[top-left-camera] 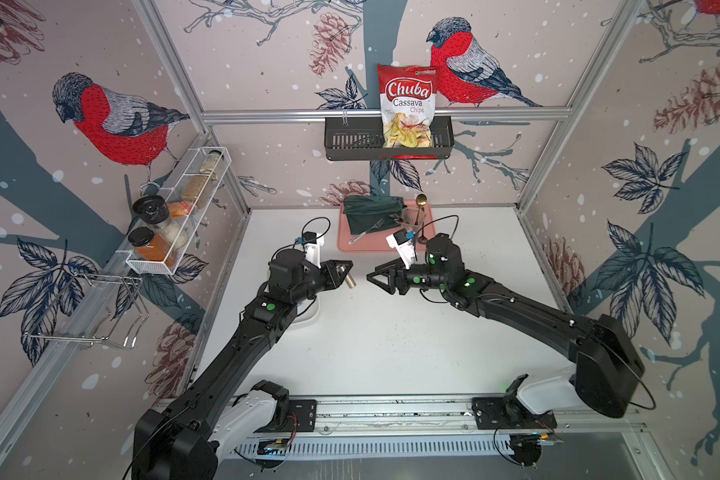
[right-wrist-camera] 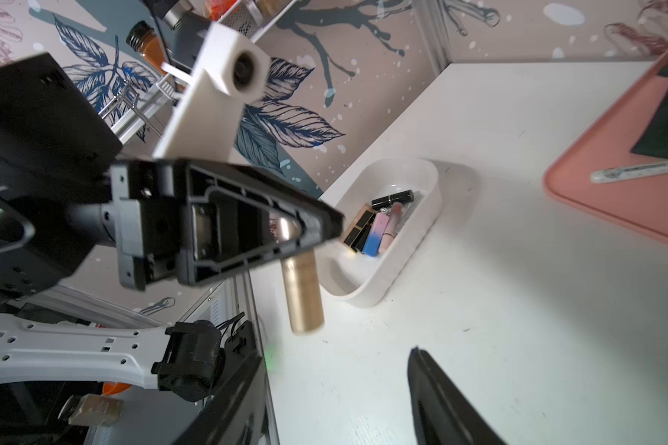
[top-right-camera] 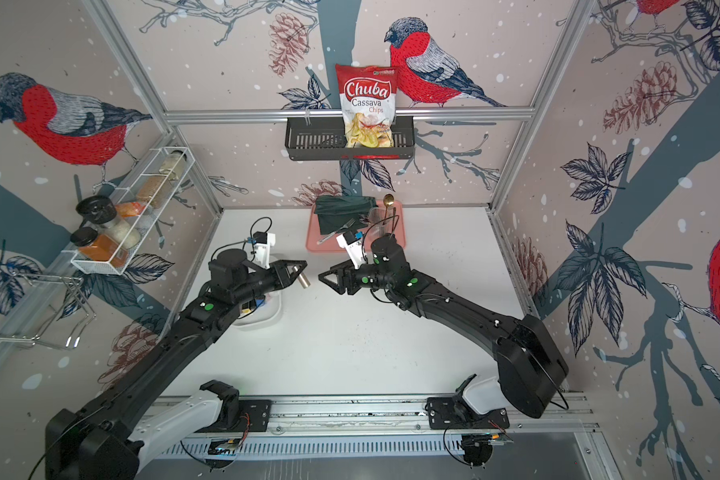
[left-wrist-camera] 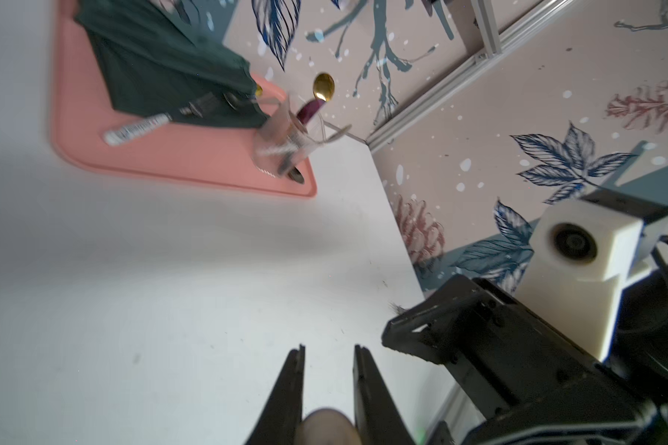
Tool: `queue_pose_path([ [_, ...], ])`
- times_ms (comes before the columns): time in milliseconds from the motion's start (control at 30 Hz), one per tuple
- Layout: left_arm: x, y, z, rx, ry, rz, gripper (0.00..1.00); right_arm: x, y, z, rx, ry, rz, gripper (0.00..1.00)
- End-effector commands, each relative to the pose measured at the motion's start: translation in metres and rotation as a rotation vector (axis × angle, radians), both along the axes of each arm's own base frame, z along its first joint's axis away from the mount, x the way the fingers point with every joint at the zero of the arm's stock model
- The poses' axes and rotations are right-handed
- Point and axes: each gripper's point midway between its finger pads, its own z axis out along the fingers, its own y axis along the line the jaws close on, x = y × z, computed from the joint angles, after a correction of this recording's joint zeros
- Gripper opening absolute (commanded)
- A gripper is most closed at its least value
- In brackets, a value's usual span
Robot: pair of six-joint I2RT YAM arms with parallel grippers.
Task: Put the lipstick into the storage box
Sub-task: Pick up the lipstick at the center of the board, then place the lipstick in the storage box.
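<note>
- The left end effector (top-left-camera: 344, 270) is gripping the gold lipstick (top-left-camera: 351, 281) near one end, its jaws closed on the tube. The rest of the tube is sticking out below the fingers, clear of the surface (top-left-camera: 391, 345).
- The right end effector (top-left-camera: 377, 280) is facing the lipstick from just beside it without touching it. Its jaws are standing apart and holding nothing.
- The storage box (right-wrist-camera: 367, 298) is sitting on the surface under the left arm, near the held tube but not directly below it. In both top views the arm is hiding most of it.
- Several other lipsticks (right-wrist-camera: 378, 227) are lying inside the box, so part of the sorting is looking done.
- As I am judging it, the pick-up of this tube is finished. Carrying it over the box and letting go inside the walls is what is remaining.
- No further loose lipstick is showing on the surface.
</note>
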Motion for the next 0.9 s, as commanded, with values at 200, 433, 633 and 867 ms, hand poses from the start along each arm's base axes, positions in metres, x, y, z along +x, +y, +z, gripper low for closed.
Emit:
queue_pose_path([
  [200, 0.033, 0.149, -0.034, 1.063, 0.08, 0.426, 0.12, -0.004, -0.025, -0.008, 0.072, 0.021, -0.025, 0.64],
  [433, 0.07, 0.162, -0.056, 1.213, 0.093, 0.514, 0.12, -0.007, -0.025, -0.016, 0.073, 0.042, -0.008, 0.64],
  [633, 0.102, 0.173, -0.097, 1.272, 0.151, 0.523, 0.09, -0.011, -0.028, -0.032, 0.058, 0.068, 0.001, 0.63],
  [867, 0.119, 0.197, -0.126, 1.297, 0.195, 0.558, 0.07, -0.007, -0.039, -0.036, 0.053, 0.074, -0.014, 0.64],
])
